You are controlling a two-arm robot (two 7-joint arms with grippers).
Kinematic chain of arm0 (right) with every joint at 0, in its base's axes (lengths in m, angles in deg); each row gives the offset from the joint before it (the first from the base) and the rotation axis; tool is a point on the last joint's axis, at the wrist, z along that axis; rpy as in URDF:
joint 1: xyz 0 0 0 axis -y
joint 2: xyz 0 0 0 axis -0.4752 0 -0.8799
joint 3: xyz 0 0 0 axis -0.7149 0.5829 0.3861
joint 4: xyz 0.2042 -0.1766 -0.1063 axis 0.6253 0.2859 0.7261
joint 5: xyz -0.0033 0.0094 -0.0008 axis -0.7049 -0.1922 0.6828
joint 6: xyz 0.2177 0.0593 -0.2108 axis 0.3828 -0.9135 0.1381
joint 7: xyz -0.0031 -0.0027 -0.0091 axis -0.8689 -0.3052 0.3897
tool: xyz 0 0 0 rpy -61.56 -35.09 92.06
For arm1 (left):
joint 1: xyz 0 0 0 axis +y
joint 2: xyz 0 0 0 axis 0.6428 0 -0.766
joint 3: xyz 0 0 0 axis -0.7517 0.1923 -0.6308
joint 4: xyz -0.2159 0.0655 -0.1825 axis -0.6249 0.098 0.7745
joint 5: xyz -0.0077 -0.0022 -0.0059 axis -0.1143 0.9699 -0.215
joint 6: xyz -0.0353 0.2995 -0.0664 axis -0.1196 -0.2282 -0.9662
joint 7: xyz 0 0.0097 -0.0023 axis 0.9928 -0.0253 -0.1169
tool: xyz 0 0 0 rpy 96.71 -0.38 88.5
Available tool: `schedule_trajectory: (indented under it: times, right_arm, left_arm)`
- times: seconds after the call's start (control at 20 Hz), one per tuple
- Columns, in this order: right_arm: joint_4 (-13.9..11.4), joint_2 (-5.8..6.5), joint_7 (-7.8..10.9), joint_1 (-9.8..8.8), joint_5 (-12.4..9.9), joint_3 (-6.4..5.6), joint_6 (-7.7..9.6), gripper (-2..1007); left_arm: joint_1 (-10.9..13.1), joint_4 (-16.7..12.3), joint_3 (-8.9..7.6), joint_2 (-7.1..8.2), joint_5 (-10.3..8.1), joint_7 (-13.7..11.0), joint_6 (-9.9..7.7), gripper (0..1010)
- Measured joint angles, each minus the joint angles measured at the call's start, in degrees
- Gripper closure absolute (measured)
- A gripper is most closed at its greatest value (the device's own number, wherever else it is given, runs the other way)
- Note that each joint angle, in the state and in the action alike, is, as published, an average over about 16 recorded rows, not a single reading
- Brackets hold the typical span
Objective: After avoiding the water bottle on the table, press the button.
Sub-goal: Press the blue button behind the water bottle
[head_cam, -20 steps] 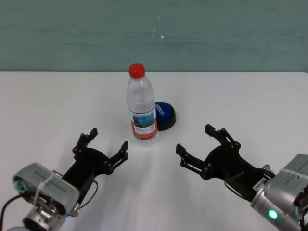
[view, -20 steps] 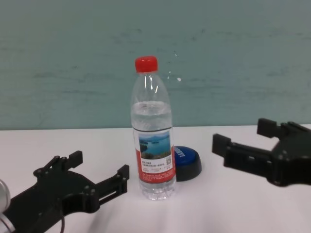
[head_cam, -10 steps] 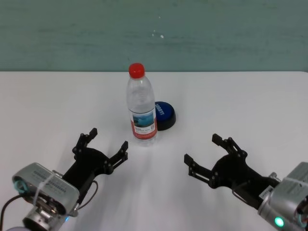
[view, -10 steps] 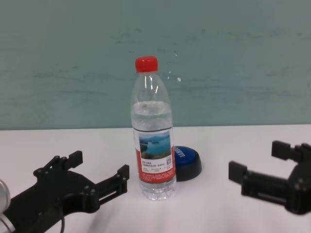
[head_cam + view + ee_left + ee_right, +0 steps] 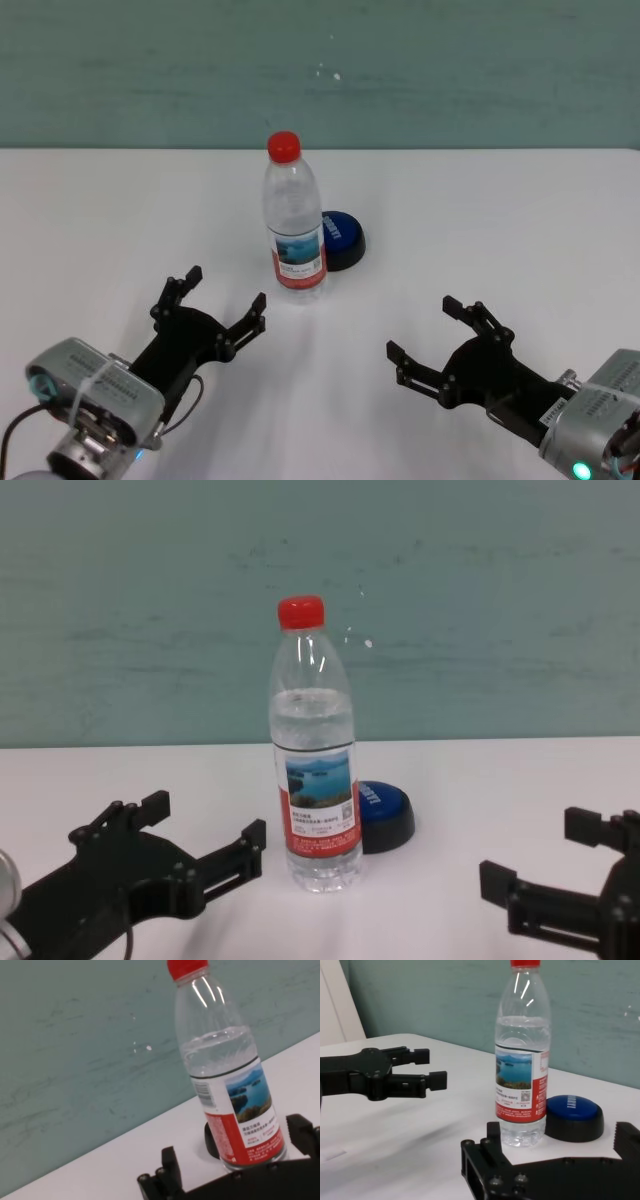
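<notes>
At centre of the head view, the water bottle stands upright on the white surface, the blue button touching its right side from just behind. Lower left, the left gripper has its jaws spread wide, holding nothing; lower right, the right gripper is likewise wide open and empty, well apart from the button.

Lower in the chest view, both grippers sit near the bottom edge, the bottle half hiding the button.

The chest, head and right wrist views all show the button's white lettering and its black base clearly.
</notes>
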Motion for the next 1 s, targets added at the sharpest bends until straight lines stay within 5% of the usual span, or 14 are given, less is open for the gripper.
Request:
schedule_trajectory:
  times: [0.5, 1.0]
  right_arm:
    - [0.2, 0.58, 0.33, 0.47, 1.2, -0.7, -0.08, 1]
    - [-1.2, 2.78, 2.1, -0.02, -1.3, -3.7, 0.22, 1]
  left_arm:
    - [0.0, 0.0, 0.0, 0.0, 0.0, 0.0, 0.0, 10]
    - [0.0, 0.0, 0.0, 0.0, 0.0, 0.0, 0.0, 10]
